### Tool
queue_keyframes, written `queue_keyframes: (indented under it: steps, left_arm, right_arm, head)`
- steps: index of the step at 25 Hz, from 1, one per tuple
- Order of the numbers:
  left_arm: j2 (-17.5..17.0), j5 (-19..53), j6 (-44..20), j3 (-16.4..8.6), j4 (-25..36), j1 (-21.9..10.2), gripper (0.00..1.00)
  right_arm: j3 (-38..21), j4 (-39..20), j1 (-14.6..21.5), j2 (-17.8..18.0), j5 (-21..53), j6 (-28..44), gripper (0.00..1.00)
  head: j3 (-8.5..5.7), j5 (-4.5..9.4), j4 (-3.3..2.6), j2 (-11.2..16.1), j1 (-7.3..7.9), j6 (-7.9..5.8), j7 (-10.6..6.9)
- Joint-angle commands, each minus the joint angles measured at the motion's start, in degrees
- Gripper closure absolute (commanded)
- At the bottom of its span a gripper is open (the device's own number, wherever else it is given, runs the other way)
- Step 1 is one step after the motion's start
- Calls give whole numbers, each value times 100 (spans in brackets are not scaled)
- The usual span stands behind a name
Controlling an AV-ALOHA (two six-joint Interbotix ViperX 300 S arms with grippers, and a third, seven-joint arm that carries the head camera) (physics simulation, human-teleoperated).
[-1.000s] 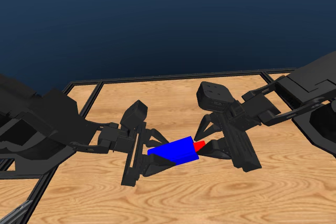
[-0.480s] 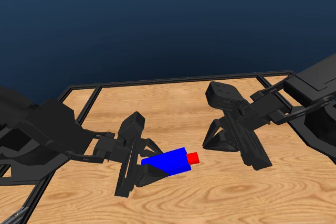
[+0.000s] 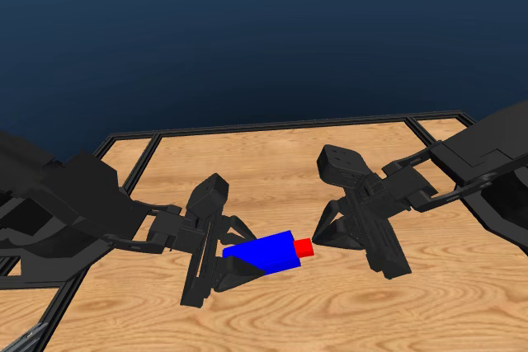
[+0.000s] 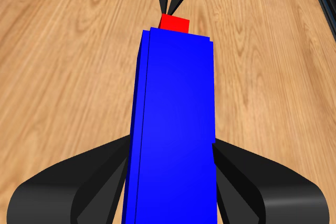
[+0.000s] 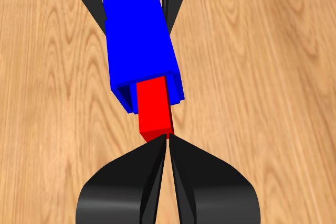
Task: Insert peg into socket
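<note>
The left gripper (image 3: 239, 260) is clamped on the socket (image 3: 262, 252), a bright blue block, one black jaw pressed against each long side. In the left wrist view the socket (image 4: 173, 129) runs straight out between the jaws, away from the wrist, and is held above the wooden table (image 3: 272, 162). The blue block's far end points toward the right gripper.

A short stub of the peg (image 3: 304, 246), a thin bright red bar, sticks out of that far end; the rest of it sits inside the socket. In the left wrist view only a small red end (image 4: 174, 23) shows beyond the blue block.

The right gripper (image 3: 318, 237) is just beyond the peg's exposed end, with its two jaws brought together and nothing between them. In the right wrist view the closed jaw tips (image 5: 168, 148) meet right at the end of the red bar (image 5: 154, 109), either touching it or very nearly so; the views do not settle which. Past the peg, the socket (image 5: 137, 35) stretches away from this gripper toward the left arm's jaws.
</note>
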Motion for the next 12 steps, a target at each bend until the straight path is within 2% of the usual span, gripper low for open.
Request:
queue_keyframes:
  steps: [1,6,8,12]
  left_arm:
    - [-156,-181,43,-70,19,10,100]
    - [-107,-236,36,-123,5,11,100]
    - [-110,-257,34,-68,11,10,100]
    - [-136,-271,21,-57,7,16,100]
  right_arm:
    - [-202,47,13,52,-440,-71,100]
    - [-386,72,17,201,-586,-163,100]
    - [-458,79,30,300,-624,-174,100]
    - [-399,134,12,278,-675,-203,100]
  head:
    - [-82,-60,2,-64,15,-11,-13]
    - [-86,-53,3,-60,30,-17,-30]
    - [-94,-61,5,-55,39,-18,-37]
    - [-100,-67,6,-54,49,-19,-50]
